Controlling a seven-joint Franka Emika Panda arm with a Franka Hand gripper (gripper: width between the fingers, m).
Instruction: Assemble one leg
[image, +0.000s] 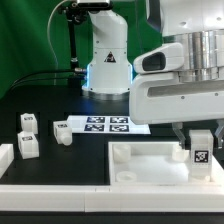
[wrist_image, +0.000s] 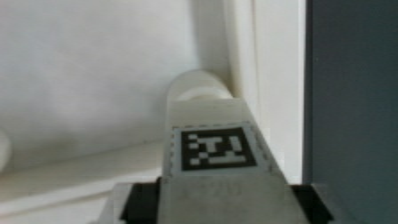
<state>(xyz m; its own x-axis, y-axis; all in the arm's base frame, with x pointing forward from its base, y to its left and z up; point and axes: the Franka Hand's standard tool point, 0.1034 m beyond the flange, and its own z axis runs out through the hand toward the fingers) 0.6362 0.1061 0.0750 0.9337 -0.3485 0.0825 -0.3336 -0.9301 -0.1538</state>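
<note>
A white leg (image: 201, 150) with a black-and-white tag hangs upright in my gripper (image: 200, 138) over the right corner of the large white rimmed tabletop piece (image: 140, 160). In the wrist view the same leg (wrist_image: 217, 140) fills the middle, tag facing the camera, its rounded end pointing down at the tabletop's inner corner (wrist_image: 107, 90). The dark fingers (wrist_image: 151, 200) press on both sides of the leg. Other legs lie on the table at the exterior view's left: two (image: 28, 121) (image: 29, 146) and one on its side (image: 60, 131).
The marker board (image: 105, 124) lies behind the tabletop piece. A white rail (image: 60, 190) runs along the front edge. The robot base (image: 105, 60) stands at the back before a green backdrop. A white block (image: 5, 157) sits at the far left.
</note>
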